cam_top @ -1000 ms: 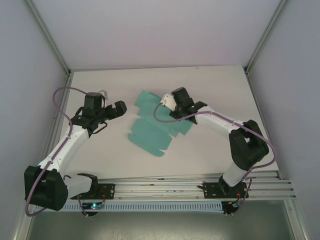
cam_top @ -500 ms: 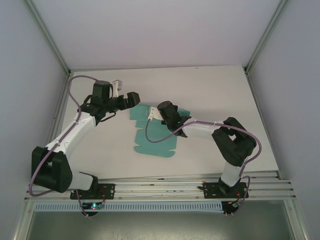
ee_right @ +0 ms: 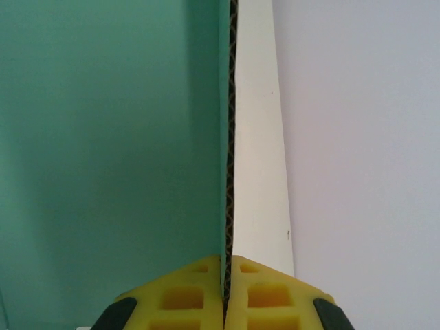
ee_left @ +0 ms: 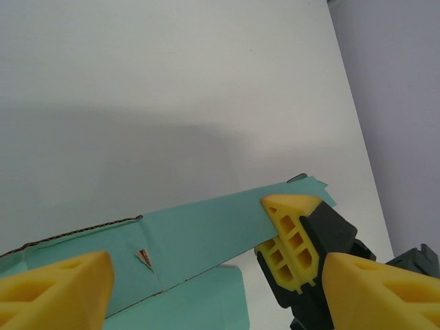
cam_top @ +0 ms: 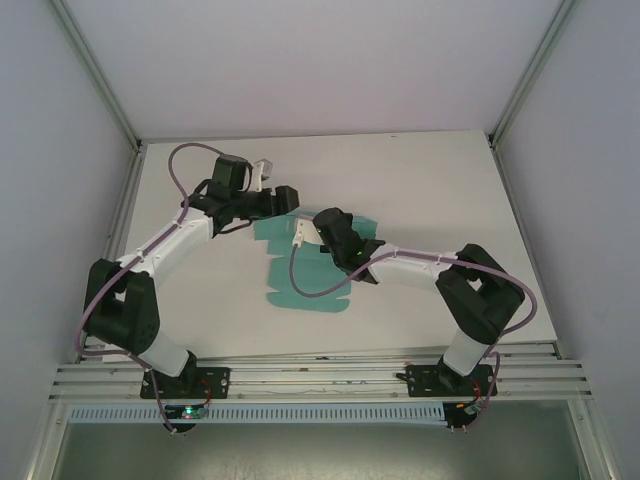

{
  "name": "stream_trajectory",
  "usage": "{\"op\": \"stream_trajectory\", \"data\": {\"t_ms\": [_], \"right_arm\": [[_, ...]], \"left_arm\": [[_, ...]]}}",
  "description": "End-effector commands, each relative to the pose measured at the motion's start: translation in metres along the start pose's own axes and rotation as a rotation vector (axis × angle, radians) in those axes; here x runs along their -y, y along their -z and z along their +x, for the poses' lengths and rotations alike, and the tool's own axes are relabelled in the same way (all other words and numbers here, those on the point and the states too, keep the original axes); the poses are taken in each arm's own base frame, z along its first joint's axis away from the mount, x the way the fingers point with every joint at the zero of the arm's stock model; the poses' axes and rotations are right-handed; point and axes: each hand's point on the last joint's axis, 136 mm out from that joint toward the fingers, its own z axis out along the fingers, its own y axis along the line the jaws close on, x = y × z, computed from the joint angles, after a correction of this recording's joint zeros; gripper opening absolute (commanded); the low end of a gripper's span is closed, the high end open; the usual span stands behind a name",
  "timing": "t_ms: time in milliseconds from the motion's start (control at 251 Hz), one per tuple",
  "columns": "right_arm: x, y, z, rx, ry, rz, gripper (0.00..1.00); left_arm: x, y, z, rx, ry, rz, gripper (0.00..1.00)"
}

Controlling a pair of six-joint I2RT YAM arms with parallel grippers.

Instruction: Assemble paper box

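Observation:
The paper box is a flat teal die-cut sheet (cam_top: 300, 285) lying mid-table, with one flap raised. My right gripper (cam_top: 328, 225) is shut on that flap's edge; in the right wrist view its yellow pads (ee_right: 225, 265) pinch the card (ee_right: 110, 137) edge-on, teal face left, white table top right. My left gripper (cam_top: 292, 200) hovers at the sheet's far edge, open. From the left wrist camera the raised teal flap (ee_left: 192, 234) runs between my left gripper's (ee_left: 216, 260) wide-spread yellow fingers, and the right gripper (ee_left: 292, 237) clamps the flap's end.
The white table (cam_top: 430, 190) stretches to the right and far side. Grey enclosure walls stand on three sides. Aluminium rails (cam_top: 320, 375) holding the arm bases run along the near edge.
My left arm has swung right and away from the bases to the card's far edge, and its jaws have narrowed a little. My right gripper dragged the sheet left while holding it.

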Motion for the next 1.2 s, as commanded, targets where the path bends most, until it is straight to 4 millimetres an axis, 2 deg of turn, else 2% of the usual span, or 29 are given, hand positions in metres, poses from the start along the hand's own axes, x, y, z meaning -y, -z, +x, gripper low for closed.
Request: {"op": "stream_trajectory", "data": {"t_ms": [0, 164, 315, 499, 642, 698, 786, 986, 1197], "right_arm": [[0.004, 0.009, -0.001, 0.011, -0.003, 0.015, 0.0], [0.013, 0.01, 0.002, 0.014, -0.07, 0.027, 0.0], [0.016, 0.015, -0.009, 0.074, -0.156, 0.016, 0.0], [0.005, 0.019, -0.022, 0.162, -0.189, -0.032, 0.0], [0.007, 0.02, -0.024, 0.192, -0.238, -0.024, 0.0], [0.008, 0.02, -0.024, 0.201, -0.257, -0.031, 0.0], [0.007, 0.021, -0.026, 0.224, -0.265, -0.027, 0.0], [0.002, 0.018, -0.024, 0.231, -0.284, -0.019, 0.0], [0.002, 0.02, -0.022, 0.235, -0.292, -0.014, 0.0]], "left_arm": [[0.009, -0.004, 0.002, -0.029, -0.03, 0.014, 0.76], [0.002, -0.008, 0.015, -0.07, -0.014, -0.011, 0.72], [0.001, -0.016, 0.023, -0.091, 0.007, -0.005, 0.69], [0.01, -0.031, 0.018, -0.067, 0.085, 0.086, 0.54], [0.015, -0.042, 0.015, -0.065, 0.149, 0.146, 0.48], [0.015, -0.044, 0.015, -0.052, 0.169, 0.148, 0.4], [0.013, -0.045, 0.011, -0.032, 0.186, 0.147, 0.28], [0.015, -0.044, 0.007, -0.012, 0.221, 0.146, 0.11], [0.01, -0.042, 0.007, -0.003, 0.242, 0.114, 0.01]]}}
